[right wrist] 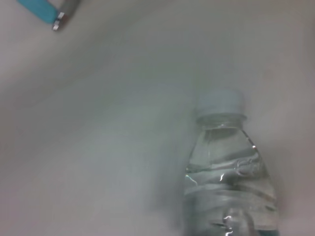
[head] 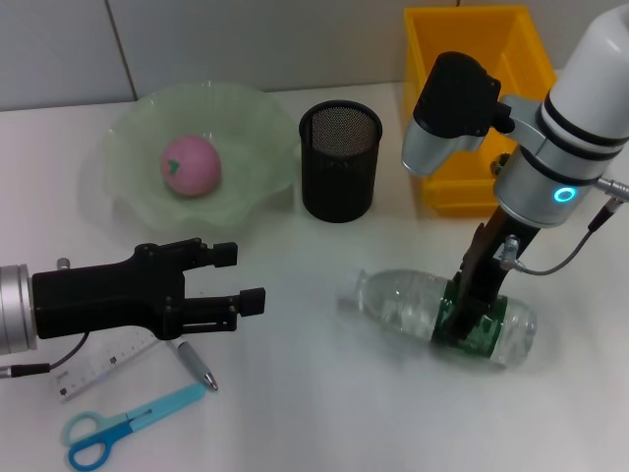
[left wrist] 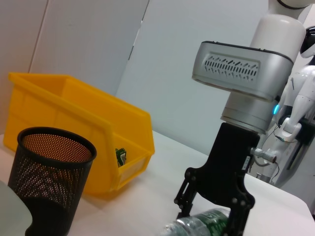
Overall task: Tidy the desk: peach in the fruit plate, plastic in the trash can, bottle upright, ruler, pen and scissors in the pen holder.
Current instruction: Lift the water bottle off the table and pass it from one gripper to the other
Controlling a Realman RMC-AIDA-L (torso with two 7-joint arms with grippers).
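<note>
The bottle point(head: 398, 300) lies on its side on the desk point(head: 324, 393), cap pointing toward my left side. My right gripper point(head: 470, 324) reaches straight down and is shut on the bottle's green label; the left wrist view shows this gripper point(left wrist: 209, 219) with a finger on each side of the bottle point(left wrist: 197, 227). My left gripper point(head: 241, 277) hovers open and empty above the ruler point(head: 103, 366), pen point(head: 197, 366) and scissors point(head: 128, 425). The peach point(head: 192, 165) sits in the fruit plate point(head: 265, 118). The pen holder point(head: 339, 162) stands empty beside the trash can point(head: 472, 39).
A small green scrap point(left wrist: 120, 156) lies inside the yellow bin point(left wrist: 74, 118); I cannot tell whether it is the plastic. The right arm's grey wrist housing point(head: 447, 108) hangs in front of the bin. A wall rises just behind the desk.
</note>
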